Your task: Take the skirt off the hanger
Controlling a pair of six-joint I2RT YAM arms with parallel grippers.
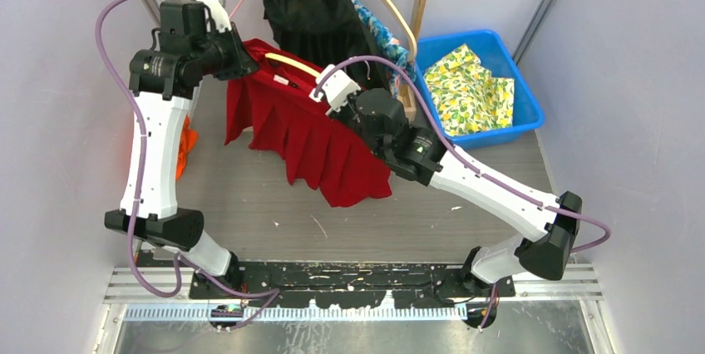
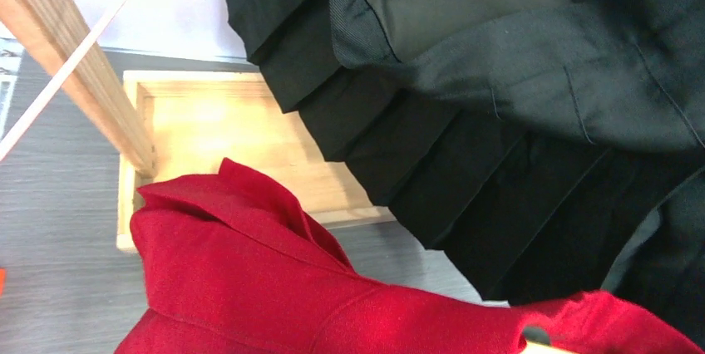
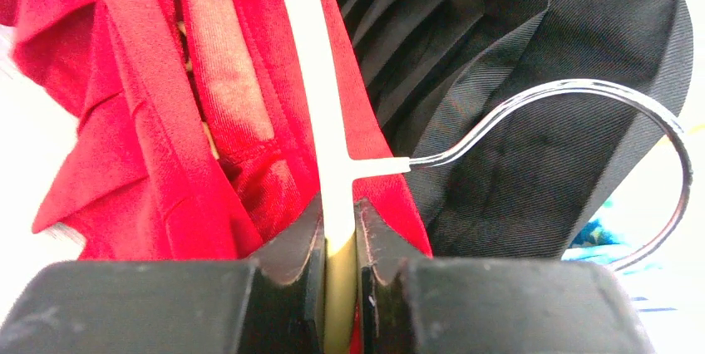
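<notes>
A red pleated skirt hangs from a cream plastic hanger with a metal hook; its hem hangs free above the table. My right gripper is shut on the hanger's bar, just below the hook's stem, with red skirt cloth on either side. In the top view the right gripper sits at the skirt's upper right. My left gripper holds the skirt's upper left corner. Its fingers are hidden in the left wrist view, where the red waistband fills the bottom.
A black pleated skirt hangs on the wooden rack right behind; its base lies below. A blue bin at the right holds yellow-patterned cloth. Orange cloth lies by the left arm.
</notes>
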